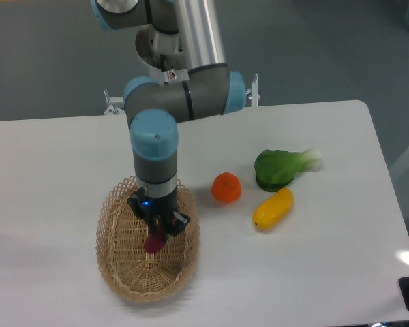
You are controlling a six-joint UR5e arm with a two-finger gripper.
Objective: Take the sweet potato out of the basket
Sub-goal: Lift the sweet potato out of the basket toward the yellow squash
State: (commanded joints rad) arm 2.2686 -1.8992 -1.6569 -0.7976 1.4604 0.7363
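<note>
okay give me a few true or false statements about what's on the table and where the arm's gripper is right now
1. The gripper is over the oval tan woven wicker basket. True.
2. The small reddish-purple sweet potato lies on the white table beside the basket. False: it is at the gripper's fingertips, over the inside of the basket.
3. The round orange fruit is inside the basket. False: it sits on the table to the right of it.
4. The yellow oblong vegetable lies near the green leafy vegetable. True.
5. The basket holds several vegetables. False: only the sweet potato shows there.
</note>
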